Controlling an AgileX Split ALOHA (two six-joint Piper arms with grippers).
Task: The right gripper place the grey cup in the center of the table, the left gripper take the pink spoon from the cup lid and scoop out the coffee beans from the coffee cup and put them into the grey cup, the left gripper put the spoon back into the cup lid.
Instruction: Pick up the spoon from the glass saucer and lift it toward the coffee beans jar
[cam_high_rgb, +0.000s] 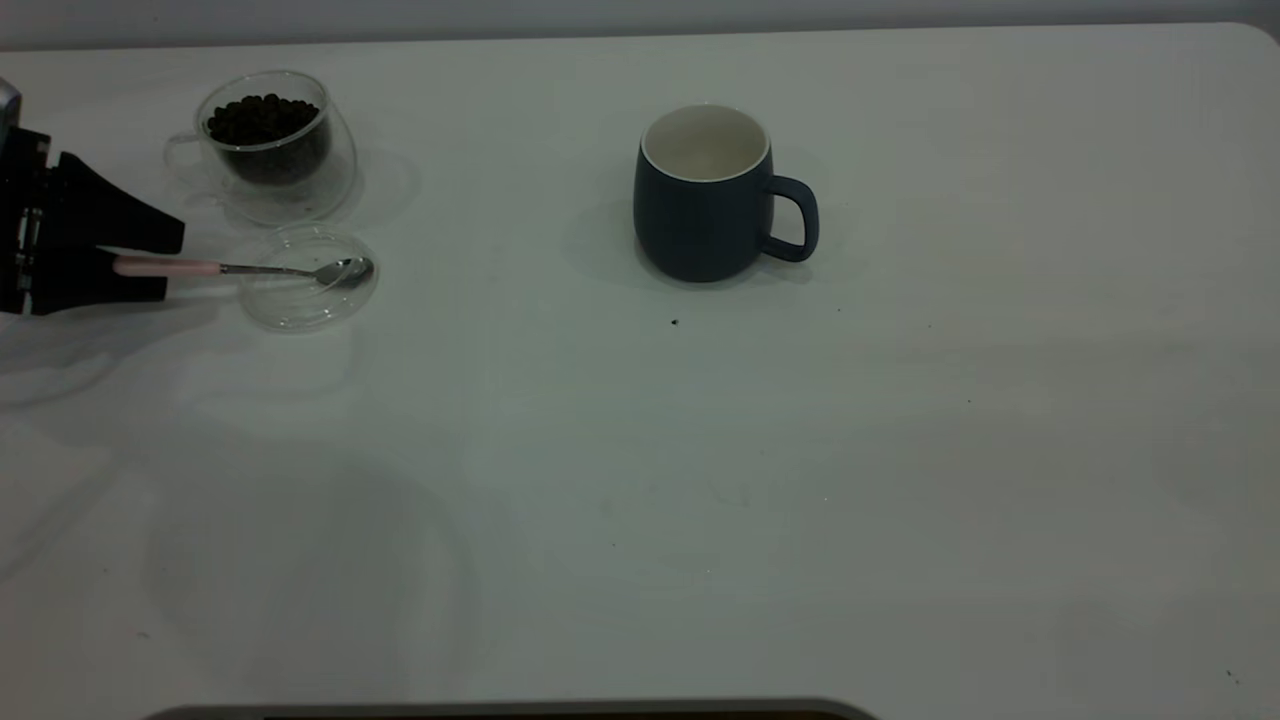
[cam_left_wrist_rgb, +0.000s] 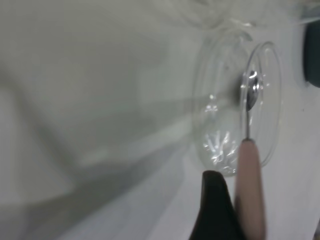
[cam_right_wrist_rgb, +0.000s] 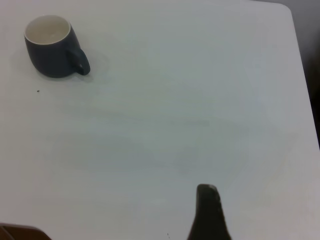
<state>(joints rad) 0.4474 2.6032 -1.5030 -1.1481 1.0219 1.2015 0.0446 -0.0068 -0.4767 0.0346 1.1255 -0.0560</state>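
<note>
The pink spoon (cam_high_rgb: 165, 267) lies with its metal bowl in the clear cup lid (cam_high_rgb: 300, 300) and its handle pointing left. My left gripper (cam_high_rgb: 172, 264) is open at the table's left edge, its jaws either side of the handle. In the left wrist view one black finger (cam_left_wrist_rgb: 216, 205) lies against the pink spoon (cam_left_wrist_rgb: 250, 190) and bare table shows on the handle's other side. The coffee cup (cam_high_rgb: 290, 190), with coffee beans (cam_high_rgb: 263, 120) inside, stands just behind the lid. The grey cup (cam_high_rgb: 700, 220) stands empty and upright mid-table, handle to the right. My right gripper (cam_right_wrist_rgb: 207, 212) hangs well away from the grey cup (cam_right_wrist_rgb: 52, 55).
The white table (cam_high_rgb: 700, 500) stretches bare in front of the cups, with a few dark specks (cam_high_rgb: 675, 322) near the grey cup. Its rounded corner (cam_right_wrist_rgb: 287, 10) and right edge show in the right wrist view. A dark strip runs along the near edge.
</note>
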